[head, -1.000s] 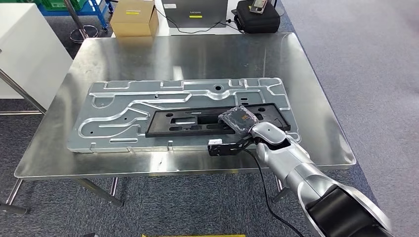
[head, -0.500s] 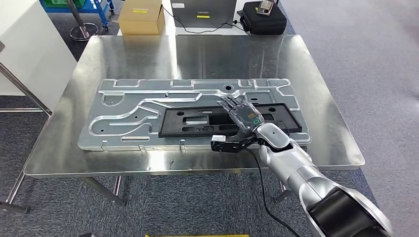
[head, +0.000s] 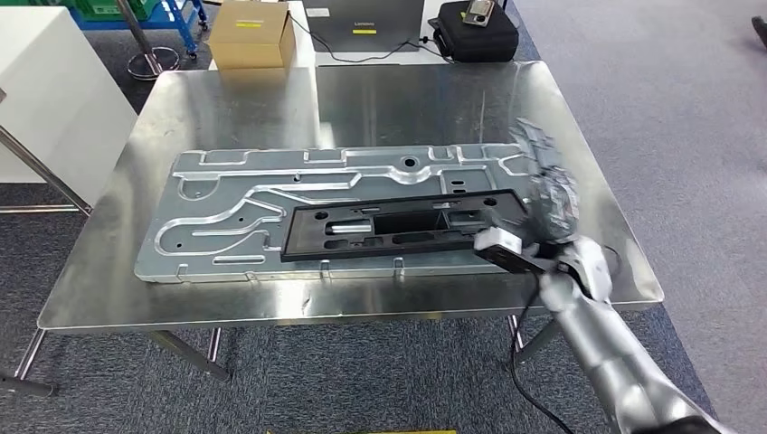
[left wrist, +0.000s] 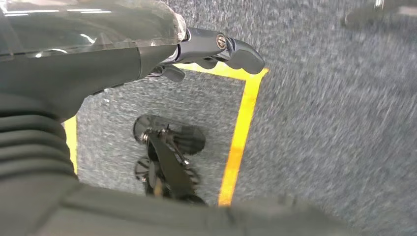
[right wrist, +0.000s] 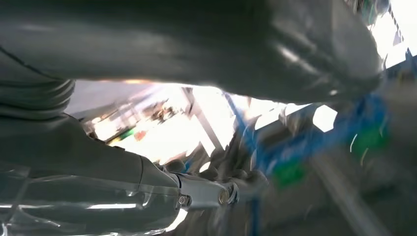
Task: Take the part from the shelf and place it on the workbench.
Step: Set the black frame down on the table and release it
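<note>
The black plastic part (head: pixel 407 226), a long frame with cut-outs, lies flat on the silver stamped panel (head: pixel 235 208) on the steel workbench (head: pixel 407 99). My right hand (head: pixel 549 185) is raised above the panel's right end, blurred with motion, its fingers spread and nothing in them. It is clear of the part's right end. In the right wrist view a pale grey finger (right wrist: pixel 216 192) sticks out against a blurred background. My left hand (left wrist: pixel 216 46) hangs beside my body over grey carpet and holds nothing.
Behind the workbench stand a cardboard box (head: pixel 251 34), a grey laptop (head: pixel 364 20) and a black case (head: pixel 477 32). A white cabinet (head: pixel 45 90) is at the left. Yellow floor tape (left wrist: pixel 241 132) runs under my left hand.
My right hand has lifted off the black part and swung up and to the right. The part stays lying on the panel. The camera has shifted slightly.
</note>
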